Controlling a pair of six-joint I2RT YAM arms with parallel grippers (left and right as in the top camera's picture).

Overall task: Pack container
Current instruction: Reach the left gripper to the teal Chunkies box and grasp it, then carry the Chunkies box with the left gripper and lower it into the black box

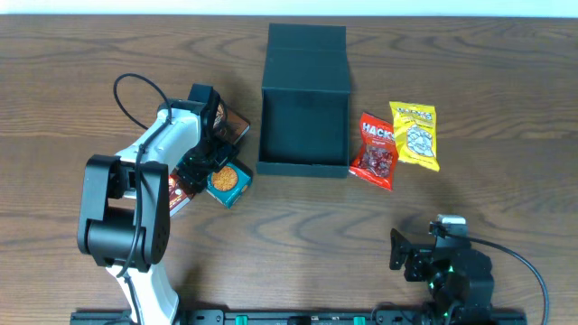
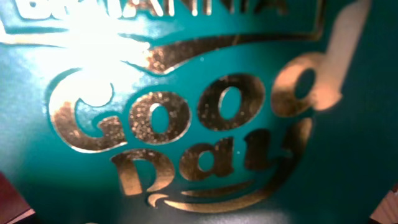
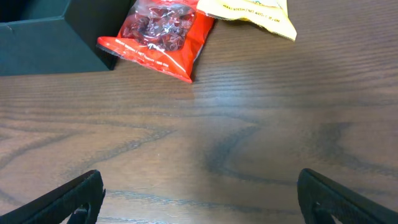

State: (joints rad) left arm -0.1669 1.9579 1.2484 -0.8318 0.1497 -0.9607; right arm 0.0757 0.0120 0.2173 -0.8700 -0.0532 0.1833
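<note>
The container, a dark teal-green box with its flap lid open to the far side, stands at the table's middle; its corner shows in the right wrist view. My left gripper is low over a small teal Good Day cookie pack, left of the container. That pack fills the left wrist view and hides the fingers. My right gripper is open and empty over bare table near the front right, its fingertips wide apart in the right wrist view.
A red Hack's snack pack and a yellow snack pack lie just right of the container. A brown pack and a red-and-white pack lie by the left arm.
</note>
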